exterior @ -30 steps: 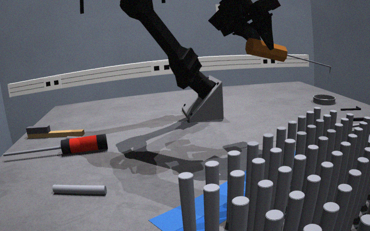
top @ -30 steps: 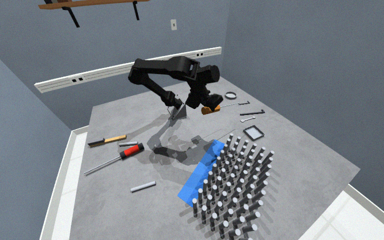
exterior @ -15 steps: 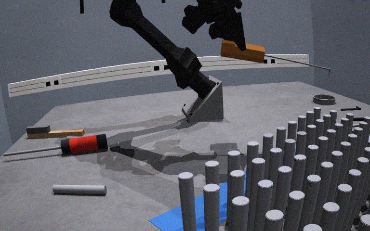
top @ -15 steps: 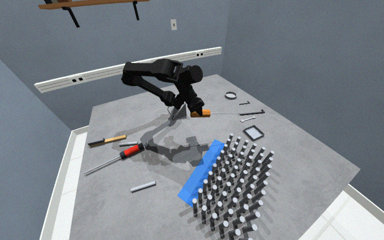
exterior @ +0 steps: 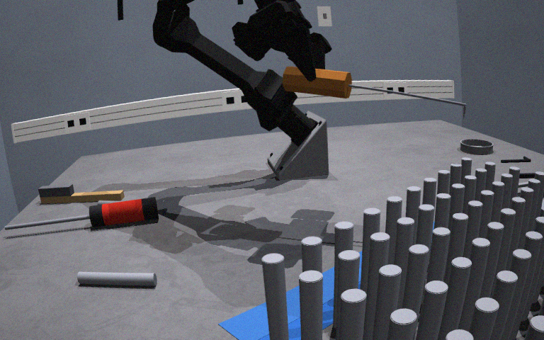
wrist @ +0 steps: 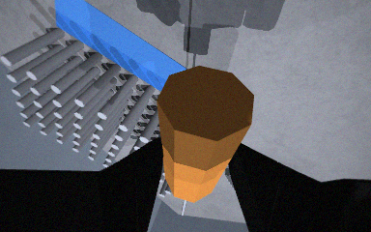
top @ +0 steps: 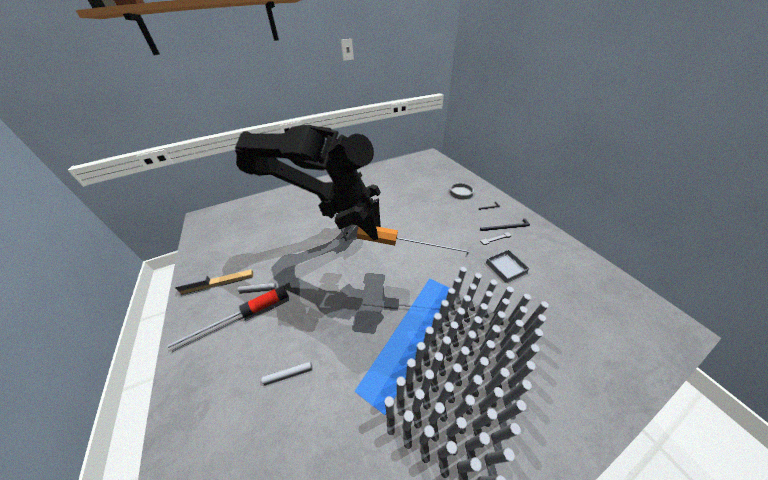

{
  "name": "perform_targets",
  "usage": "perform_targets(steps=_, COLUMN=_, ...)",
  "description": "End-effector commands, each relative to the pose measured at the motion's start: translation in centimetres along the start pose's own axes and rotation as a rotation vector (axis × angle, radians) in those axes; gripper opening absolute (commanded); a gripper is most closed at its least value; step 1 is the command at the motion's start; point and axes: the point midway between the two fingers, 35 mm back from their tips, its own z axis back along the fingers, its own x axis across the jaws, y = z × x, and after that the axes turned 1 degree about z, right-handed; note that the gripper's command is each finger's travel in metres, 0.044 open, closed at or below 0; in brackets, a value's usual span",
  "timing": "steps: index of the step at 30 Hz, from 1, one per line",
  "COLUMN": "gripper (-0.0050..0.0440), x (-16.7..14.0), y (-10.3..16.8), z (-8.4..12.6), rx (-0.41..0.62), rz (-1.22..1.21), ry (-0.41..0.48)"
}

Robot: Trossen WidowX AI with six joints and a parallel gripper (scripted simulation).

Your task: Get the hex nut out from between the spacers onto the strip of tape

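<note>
Nearest: upright grey cylindrical spacers [exterior: 441, 256] crowd the grey desk [exterior: 208, 192] beside the blue tape strip [top: 404, 339]; hex nut not visible among them. Farther back, black gripper [exterior: 309, 74], jaws clamped on the orange-brown-handled hook pick [exterior: 316, 82], held above the desk.

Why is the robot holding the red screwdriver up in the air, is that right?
Not quite. The pincer is shut on the hook pick with the orange-brown handle, held up in the air. The red-handled screwdriver lies on the table, as the exterior view shows.
</note>
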Motion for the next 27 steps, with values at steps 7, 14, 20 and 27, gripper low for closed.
perform_targets(steps=7, gripper=-0.005, x=0.9, y=-3.7, z=1.2, rx=-0.004, rz=-0.26, ry=-0.14)
perform_targets(steps=14, gripper=-0.005, x=0.8, y=-5.3, z=1.4, rx=-0.009, rz=-0.362, ry=-0.193)
perform_targets(steps=20, gripper=-0.005, x=0.9, y=-5.6, z=1.5, rx=-0.004, rz=-0.381, ry=-0.201)
perform_targets(steps=27, gripper=-0.005, x=0.3, y=-6.1, z=-1.1, rx=-0.006, rz=-0.383, ry=-0.173)
